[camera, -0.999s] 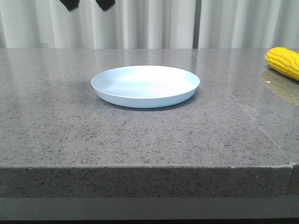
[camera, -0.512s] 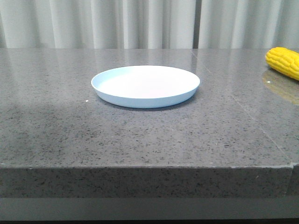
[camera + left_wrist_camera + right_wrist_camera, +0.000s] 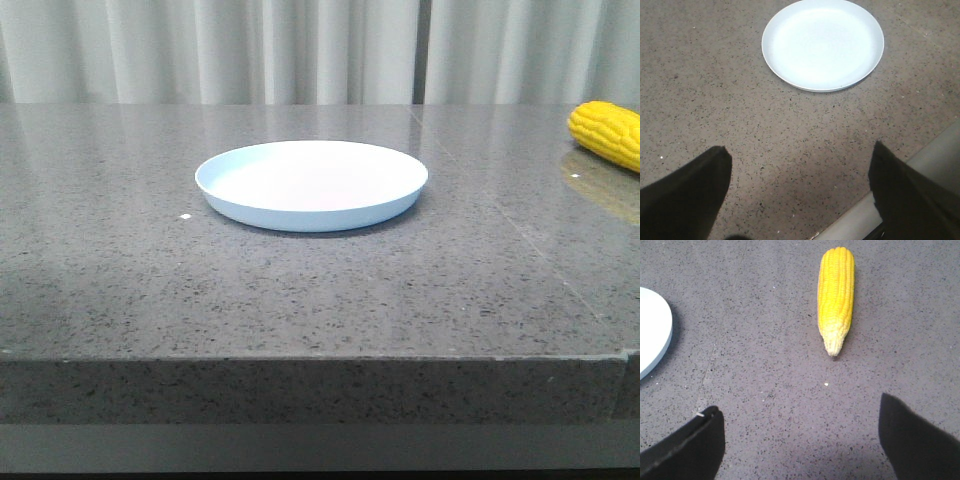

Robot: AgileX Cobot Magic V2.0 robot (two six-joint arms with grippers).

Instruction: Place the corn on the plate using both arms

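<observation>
The pale blue-white plate [image 3: 311,183] sits empty in the middle of the grey stone table, and shows whole in the left wrist view [image 3: 823,44]. The yellow corn [image 3: 607,132] lies at the table's far right, cut off by the front view's edge. In the right wrist view the corn [image 3: 836,296] lies whole, its paler tip pointing toward my right gripper [image 3: 801,422], which is open above bare table, well short of the cob. My left gripper [image 3: 800,165] is open too, over bare table near the front edge, away from the plate. Neither gripper appears in the front view.
The speckled grey table [image 3: 150,270] has a seam [image 3: 540,250] running front to back on its right side. Its front edge [image 3: 935,155] shows near my left gripper. White curtains [image 3: 300,50] hang behind. The plate's rim [image 3: 655,335] shows in the right wrist view.
One second ago two dark fingertips showed at the top left of the front view; they have gone from it. Plate and corn have not moved.
</observation>
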